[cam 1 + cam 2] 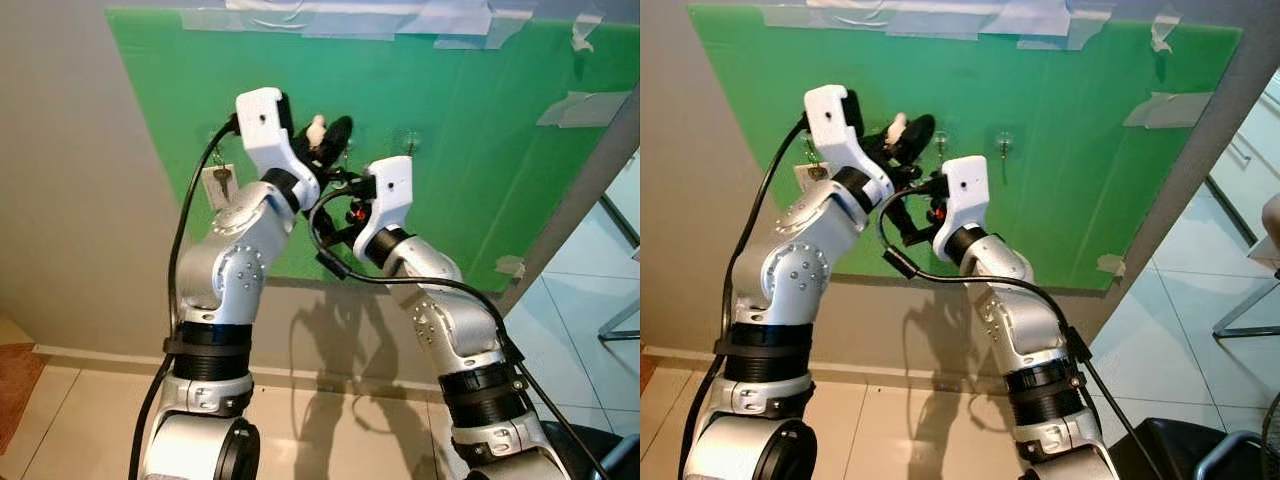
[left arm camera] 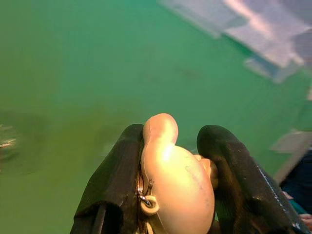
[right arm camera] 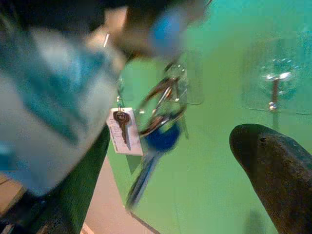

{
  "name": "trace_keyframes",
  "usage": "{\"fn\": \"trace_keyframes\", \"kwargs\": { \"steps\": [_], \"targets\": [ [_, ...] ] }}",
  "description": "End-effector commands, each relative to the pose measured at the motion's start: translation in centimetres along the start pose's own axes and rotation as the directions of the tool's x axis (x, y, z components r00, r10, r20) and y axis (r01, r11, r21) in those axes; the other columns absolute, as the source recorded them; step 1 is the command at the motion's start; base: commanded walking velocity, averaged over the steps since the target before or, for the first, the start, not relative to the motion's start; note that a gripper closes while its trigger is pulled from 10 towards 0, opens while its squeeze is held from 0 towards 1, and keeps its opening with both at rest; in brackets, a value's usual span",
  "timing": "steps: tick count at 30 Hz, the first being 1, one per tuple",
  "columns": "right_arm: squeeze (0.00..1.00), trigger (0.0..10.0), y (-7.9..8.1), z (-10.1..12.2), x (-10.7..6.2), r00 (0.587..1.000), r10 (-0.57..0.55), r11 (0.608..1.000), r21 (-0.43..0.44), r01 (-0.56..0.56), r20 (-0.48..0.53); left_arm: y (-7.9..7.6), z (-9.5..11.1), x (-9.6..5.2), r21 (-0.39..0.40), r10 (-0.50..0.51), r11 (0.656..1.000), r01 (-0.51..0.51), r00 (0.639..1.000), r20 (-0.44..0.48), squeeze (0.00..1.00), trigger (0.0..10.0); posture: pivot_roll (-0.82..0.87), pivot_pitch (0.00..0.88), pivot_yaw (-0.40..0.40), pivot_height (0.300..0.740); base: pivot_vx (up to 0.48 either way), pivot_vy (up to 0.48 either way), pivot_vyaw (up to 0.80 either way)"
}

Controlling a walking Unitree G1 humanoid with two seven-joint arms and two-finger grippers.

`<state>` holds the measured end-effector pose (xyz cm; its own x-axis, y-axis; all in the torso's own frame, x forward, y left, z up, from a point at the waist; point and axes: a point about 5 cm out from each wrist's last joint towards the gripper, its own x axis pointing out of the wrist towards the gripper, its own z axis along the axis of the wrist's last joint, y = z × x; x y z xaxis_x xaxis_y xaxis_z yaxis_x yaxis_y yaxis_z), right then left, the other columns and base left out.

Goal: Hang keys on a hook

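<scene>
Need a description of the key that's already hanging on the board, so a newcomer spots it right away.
Start at the big green board taped to the grey wall. Along its row of clear hooks, go to the one furthest to the robot's left, beside the raised left gripper. The hanging key there is a single dark key with a white paper tag, unlike the bare hook further right.
</scene>
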<state>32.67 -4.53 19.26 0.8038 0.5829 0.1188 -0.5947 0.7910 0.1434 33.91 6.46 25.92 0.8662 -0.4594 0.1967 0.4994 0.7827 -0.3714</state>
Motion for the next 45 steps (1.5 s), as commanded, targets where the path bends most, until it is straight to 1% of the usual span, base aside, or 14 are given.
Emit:
{"fn": "trace_keyframes", "kwargs": {
  "steps": [1, 10, 14, 16, 20, 27, 39, 42, 45],
  "targets": [
    [0.00, 10.0, 0.0, 0.3, 0.3, 1.000, 0.003, 1.000, -0.027, -0.003, 0.011, -0.9, 1.0, 0.1, 0.016, -0.026, 1.000, 0.026, 0.999, 0.025, 0.00, 0.0, -0.09, 0.000, 0.033, 0.740, 0.000, 0.000, 0.00],
    [0.00, 10.0, -0.1, 0.0, 0.7, 1.000, -0.004, 0.999, -0.033, 0.004, 0.015, -1.5, 1.2, 0.1, 0.012, -0.045, 0.999, 0.045, 0.999, 0.029, 0.00, 0.0, -0.09, 0.000, 0.032, 0.740, 0.000, 0.000, 0.00],
    [0.00, 10.0, -0.2, 0.0, 0.7, 1.000, -0.014, 0.999, -0.038, 0.015, 0.020, -1.6, 1.1, 0.0, 0.014, -0.044, 0.999, 0.044, 0.999, 0.024, 0.00, 0.0, -0.09, 0.000, 0.032, 0.740, 0.000, 0.000, 0.00],
    [0.00, 10.0, -0.8, 0.4, 0.6, 0.998, -0.056, 0.997, -0.044, 0.058, 0.042, -1.6, 1.0, 0.0, 0.017, -0.040, 0.999, 0.040, 0.999, 0.017, 0.00, 0.0, -0.09, 0.000, 0.031, 0.740, 0.000, 0.000, 0.00],
    [0.00, 10.0, -1.3, 0.7, 0.6, 0.995, -0.084, 0.995, -0.050, 0.087, 0.056, -1.5, 0.9, 0.0, 0.016, -0.036, 0.999, 0.036, 0.999, 0.011, 0.00, 0.0, -0.09, 0.000, 0.031, 0.740, 0.000, 0.000, 0.00],
    [0.00, 10.0, -1.7, 0.8, 0.7, 0.991, -0.111, 0.992, -0.053, 0.115, 0.071, -1.5, 0.9, 0.0, 0.015, -0.032, 0.999, 0.032, 0.999, 0.010, 0.00, 0.0, -0.09, 0.000, 0.030, 0.740, 0.000, 0.000, 0.00],
    [0.00, 10.0, -2.1, 1.0, 0.7, 0.985, -0.150, 0.988, -0.029, 0.153, 0.086, -1.4, 1.0, 0.0, 0.008, -0.024, 1.000, 0.024, 1.000, 0.017, 0.00, 0.0, -0.09, 0.000, 0.029, 0.740, 0.000, 0.000, 0.00],
    [0.00, 10.0, -2.2, 1.0, 0.8, 0.984, -0.159, 0.986, -0.029, 0.162, 0.082, -1.5, 1.0, 0.0, 0.001, -0.028, 1.000, 0.028, 0.999, 0.018, 0.00, 0.0, -0.09, 0.000, 0.029, 0.740, 0.000, 0.000, 0.00],
    [0.00, 10.0, -2.0, 1.0, 1.0, 0.984, -0.156, 0.987, -0.021, 0.159, 0.081, -1.7, 0.9, 0.1, -0.036, -0.035, 0.999, 0.035, 0.999, 0.014, 0.00, 0.0, -0.09, 0.000, 0.028, 0.740, 0.000, 0.000, 0.00]
  ]
}}
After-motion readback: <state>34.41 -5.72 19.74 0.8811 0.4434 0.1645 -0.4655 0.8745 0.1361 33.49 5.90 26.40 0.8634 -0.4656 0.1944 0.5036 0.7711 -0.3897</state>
